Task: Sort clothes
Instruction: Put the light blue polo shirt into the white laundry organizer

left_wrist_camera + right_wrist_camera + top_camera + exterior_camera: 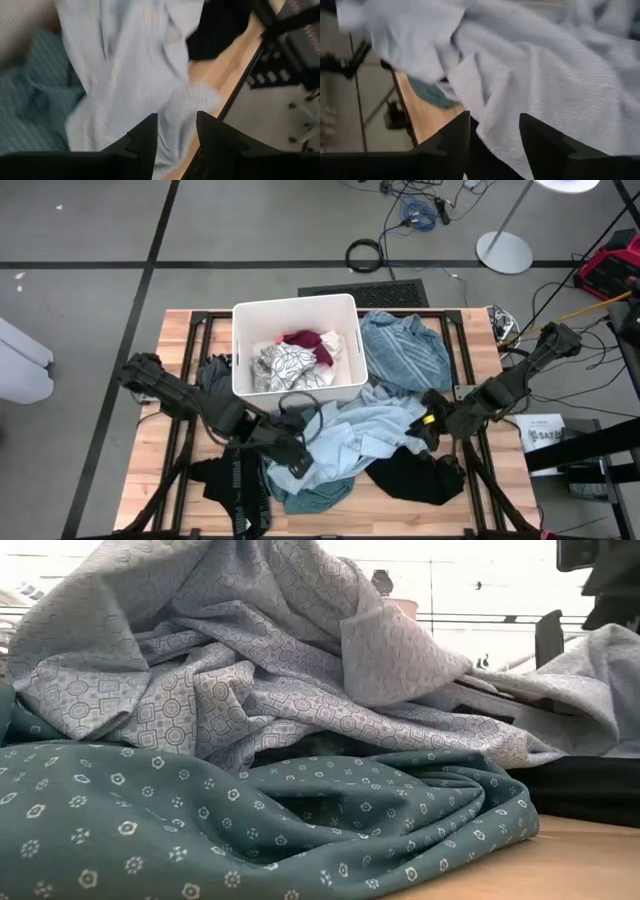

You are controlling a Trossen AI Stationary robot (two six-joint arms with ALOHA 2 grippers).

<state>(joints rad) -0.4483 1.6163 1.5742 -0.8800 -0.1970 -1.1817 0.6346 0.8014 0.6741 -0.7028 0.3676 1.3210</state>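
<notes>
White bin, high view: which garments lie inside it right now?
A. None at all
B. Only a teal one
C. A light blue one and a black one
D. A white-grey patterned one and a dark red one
D: inside the white bin lie the white-grey patterned garment and the dark red garment, while the light blue garment is spread on the table in front of it.
</notes>
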